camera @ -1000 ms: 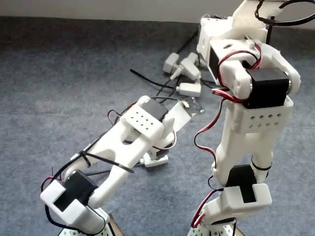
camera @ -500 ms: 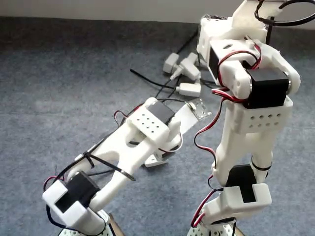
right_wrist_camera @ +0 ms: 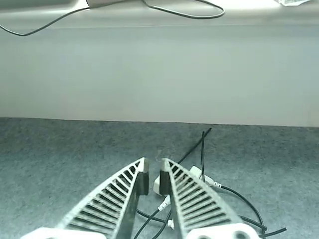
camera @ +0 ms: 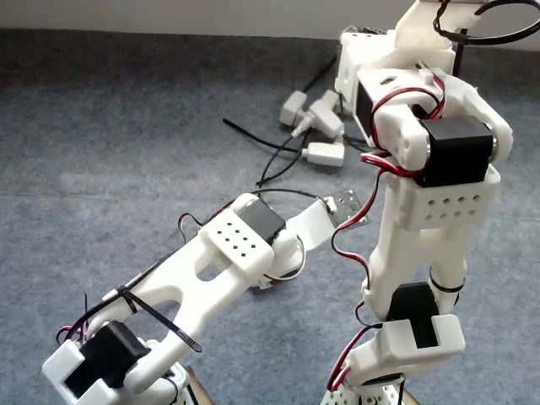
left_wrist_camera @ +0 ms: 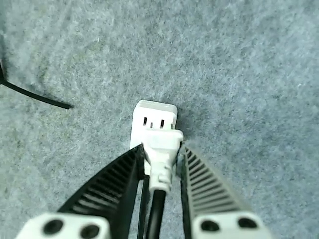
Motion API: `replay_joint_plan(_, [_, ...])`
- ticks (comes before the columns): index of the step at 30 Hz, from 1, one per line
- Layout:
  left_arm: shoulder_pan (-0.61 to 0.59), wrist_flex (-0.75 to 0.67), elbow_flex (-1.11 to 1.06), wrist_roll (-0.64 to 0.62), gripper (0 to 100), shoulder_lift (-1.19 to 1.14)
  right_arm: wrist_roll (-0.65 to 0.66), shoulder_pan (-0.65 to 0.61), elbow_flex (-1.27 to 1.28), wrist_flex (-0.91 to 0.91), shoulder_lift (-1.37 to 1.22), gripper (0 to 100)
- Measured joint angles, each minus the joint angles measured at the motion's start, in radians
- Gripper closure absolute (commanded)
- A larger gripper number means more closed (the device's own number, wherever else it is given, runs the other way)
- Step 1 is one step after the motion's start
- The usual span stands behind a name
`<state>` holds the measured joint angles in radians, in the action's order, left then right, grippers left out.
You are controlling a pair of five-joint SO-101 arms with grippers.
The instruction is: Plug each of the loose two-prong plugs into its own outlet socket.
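My left gripper [left_wrist_camera: 160, 152] is shut on a white two-prong plug [left_wrist_camera: 162, 144] with a black cable. The plug hangs right over a white outlet socket [left_wrist_camera: 154, 112] on the grey carpet, whose two slots show just past the plug's tip. I cannot tell whether the prongs touch it. In the high view the left gripper [camera: 339, 209] lies at mid-table beside the right arm [camera: 439, 177]. My right gripper [right_wrist_camera: 153, 174] is raised, pointing at the far wall, fingers almost together with nothing between them.
Several white plugs and sockets [camera: 314, 118] lie in a cluster at the back with another [camera: 325, 153] just in front, black cables [camera: 272, 160] trailing between them. A cable end [left_wrist_camera: 45, 99] lies near the socket. The carpet [camera: 110, 152] stretches out to the left.
The left arm has swung its gripper, with the plug, slightly to the right. The right arm has stayed still.
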<state>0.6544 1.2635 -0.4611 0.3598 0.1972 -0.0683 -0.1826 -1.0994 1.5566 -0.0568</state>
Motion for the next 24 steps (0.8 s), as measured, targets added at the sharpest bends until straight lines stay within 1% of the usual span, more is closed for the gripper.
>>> replay_joint_plan(9, [0.0,-0.005,-0.031,0.087,100,0.0,0.0,-0.002,0.0,0.0,0.0,93.6])
replay_joint_plan(20, [-0.054,-0.061,-0.031,0.095,100,0.0,0.0,-0.002,0.0,0.0,0.0,93.6])
replay_joint_plan(24, [-0.051,-0.061,-0.031,0.146,100,0.0,0.0,-0.002,0.0,0.0,0.0,93.6])
